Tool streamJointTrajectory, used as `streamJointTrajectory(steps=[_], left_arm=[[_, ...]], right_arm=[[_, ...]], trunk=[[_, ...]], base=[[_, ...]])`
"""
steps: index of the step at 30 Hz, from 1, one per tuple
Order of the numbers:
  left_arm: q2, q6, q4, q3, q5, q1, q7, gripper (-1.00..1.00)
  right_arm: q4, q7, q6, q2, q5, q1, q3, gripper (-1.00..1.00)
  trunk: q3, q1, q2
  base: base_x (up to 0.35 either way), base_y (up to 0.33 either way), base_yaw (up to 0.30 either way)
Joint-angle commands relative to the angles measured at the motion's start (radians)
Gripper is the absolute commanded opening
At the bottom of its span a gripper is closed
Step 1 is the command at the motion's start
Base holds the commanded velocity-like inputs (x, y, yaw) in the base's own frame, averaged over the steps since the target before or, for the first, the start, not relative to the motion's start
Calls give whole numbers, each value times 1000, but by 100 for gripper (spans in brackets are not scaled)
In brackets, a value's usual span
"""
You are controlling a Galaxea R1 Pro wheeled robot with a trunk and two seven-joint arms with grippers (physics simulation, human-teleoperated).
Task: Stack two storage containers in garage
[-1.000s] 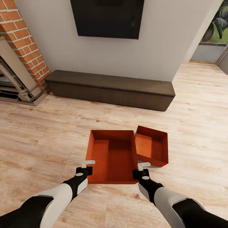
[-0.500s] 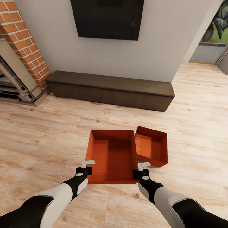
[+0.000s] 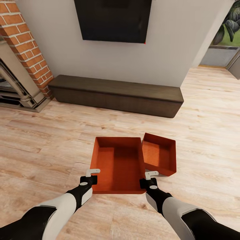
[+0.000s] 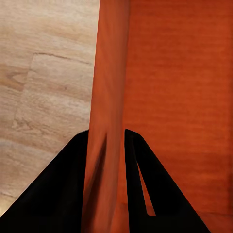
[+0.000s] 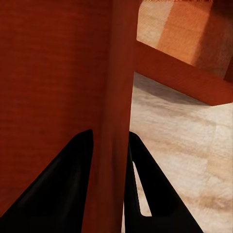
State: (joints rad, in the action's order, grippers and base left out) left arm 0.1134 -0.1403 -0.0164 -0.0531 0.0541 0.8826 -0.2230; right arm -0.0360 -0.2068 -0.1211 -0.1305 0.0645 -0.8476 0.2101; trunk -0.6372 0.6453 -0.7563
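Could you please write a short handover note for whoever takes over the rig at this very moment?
Left gripper: shut on the left wall of the near storage container, one finger on each side of it.
Right gripper: shut on the same container's right wall, likewise straddling it.
The second storage container sits flat and at an angle just right of the first one, on the wood-plank floor in front of the low dark cabinet.
Done: two-handed grip on the first container.
Left: carry both containers to the garage, set one on its floor and stack the other on it.

Pale plank floor (image 3: pixel 50 140), white wall (image 3: pixel 166 56), low dark cabinet (image 3: pixel 116 95), black TV (image 3: pixel 113 20), brick fireplace (image 3: pixel 30 50).
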Motion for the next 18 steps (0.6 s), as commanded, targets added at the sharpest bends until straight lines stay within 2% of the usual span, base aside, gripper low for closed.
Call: streamJointTrajectory(steps=[1, 6, 18], left_arm=[[0, -5, 0, 19, 6, 1, -19, -100], [0, -5, 0, 19, 6, 1, -19, -100], [-1, -5, 1, 19, 4, 1, -18, -100]], right_arm=[[4, -6, -5, -4, 18, -1, -10, -100], [5, -6, -5, -5, 18, -1, -11, -100], [5, -6, -5, -5, 18, -1, -11, -100]], trunk=[[1, 0, -1], [8, 0, -1], [27, 0, -1]], base=[[0, 0, 0], [0, 0, -12], [0, 0, -80]])
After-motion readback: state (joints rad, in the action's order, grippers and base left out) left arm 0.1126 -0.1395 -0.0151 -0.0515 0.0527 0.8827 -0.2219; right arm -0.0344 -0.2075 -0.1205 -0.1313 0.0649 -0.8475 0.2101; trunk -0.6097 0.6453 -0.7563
